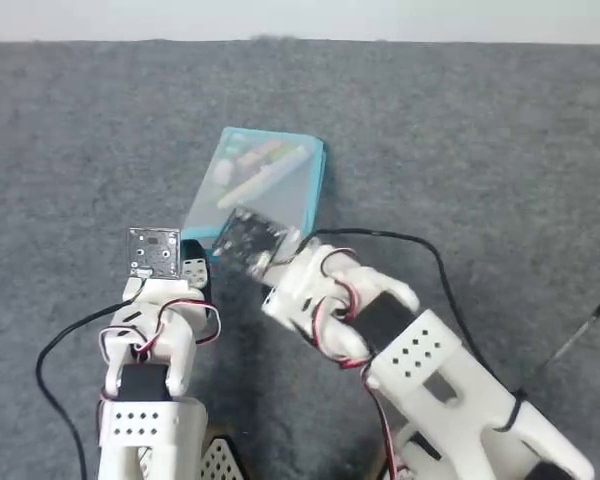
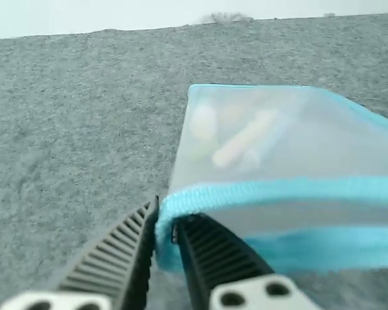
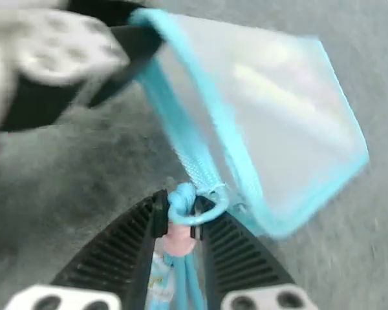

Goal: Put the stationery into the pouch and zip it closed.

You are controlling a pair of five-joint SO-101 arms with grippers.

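Clamping pouch [image 2: 278, 142] — left pincer [image 2: 167, 221]; right pincer [image 3: 181, 208], zip-pull [image 3: 178, 240]

Frosted plastic pouch [image 1: 265, 185], rough felt tabletop [image 1: 80, 120]

Grey felt table [image 1: 80, 120] meets a white wall [image 1: 300, 18]

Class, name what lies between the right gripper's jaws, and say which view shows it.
The zip pull of the pouch, a blue cord loop, pinched by the right gripper, in the right wrist view.
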